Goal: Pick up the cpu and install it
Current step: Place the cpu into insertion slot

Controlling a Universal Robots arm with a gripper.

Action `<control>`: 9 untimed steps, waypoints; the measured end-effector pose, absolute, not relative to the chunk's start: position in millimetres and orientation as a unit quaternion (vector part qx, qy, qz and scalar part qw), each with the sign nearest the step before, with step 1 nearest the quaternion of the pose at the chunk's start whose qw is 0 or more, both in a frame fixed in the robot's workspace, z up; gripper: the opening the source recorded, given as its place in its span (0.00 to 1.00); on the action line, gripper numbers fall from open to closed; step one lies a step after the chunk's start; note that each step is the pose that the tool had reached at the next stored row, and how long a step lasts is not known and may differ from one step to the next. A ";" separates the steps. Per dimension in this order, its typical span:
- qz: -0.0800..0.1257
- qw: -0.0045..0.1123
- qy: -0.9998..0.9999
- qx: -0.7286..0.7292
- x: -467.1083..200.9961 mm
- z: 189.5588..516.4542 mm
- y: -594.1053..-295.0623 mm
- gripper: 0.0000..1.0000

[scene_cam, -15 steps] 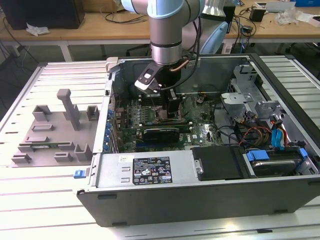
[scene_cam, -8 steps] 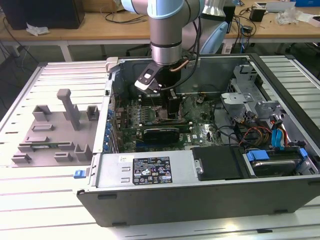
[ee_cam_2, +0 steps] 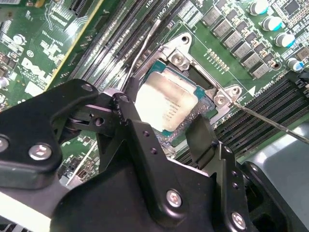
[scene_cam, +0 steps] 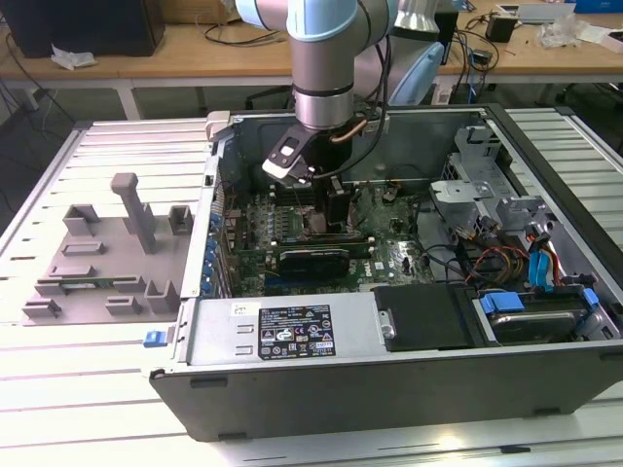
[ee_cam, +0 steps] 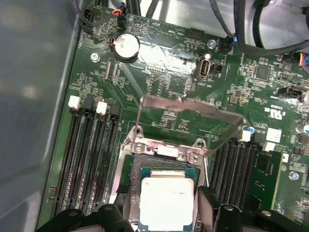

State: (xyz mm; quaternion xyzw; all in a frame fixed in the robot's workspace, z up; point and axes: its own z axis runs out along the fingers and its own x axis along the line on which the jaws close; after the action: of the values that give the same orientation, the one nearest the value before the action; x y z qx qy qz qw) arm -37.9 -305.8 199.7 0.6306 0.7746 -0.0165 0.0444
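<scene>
Black fingers of the gripper stood closest in both wrist views, part open around the cpu, one finger clear of each of two opposite edges of its rim. The cpu lay flat with its silvery top up, inside the socket frame, and its green border showed within the frame's opening. In the first wrist view the same chip sat between the two fingertips of the gripper. The metal load plate stood tilted up and open over the far edge of the socket. A thin wire lever ran out from the socket's corner across the neighbouring memory slots.

More dark memory slots ran along either side of the socket on the green motherboard. A round coin battery sat on the board beyond the raised plate, near the motherboard's edge by the case wall.

In the exterior view the arm came straight down into the open computer case, and the gripper was low over the middle of the motherboard. Coloured cables lay bundled in the case's corner toward the exterior view's right. Outside the case, just beside its wall on the exterior view's left, a grey plastic tray with upright blocks rested on the slatted table.
</scene>
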 end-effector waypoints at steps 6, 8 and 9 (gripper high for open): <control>-0.004 0.034 0.775 0.631 -38.1 197.6 -305.8 0.67; -0.005 0.035 0.775 0.631 -38.1 197.5 -305.8 0.67; -0.008 0.037 0.776 0.630 -38.2 197.1 -305.8 0.67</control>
State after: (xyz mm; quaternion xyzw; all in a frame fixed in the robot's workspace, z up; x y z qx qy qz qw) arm -38.2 -305.8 197.1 0.6296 0.7760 -0.0075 0.0370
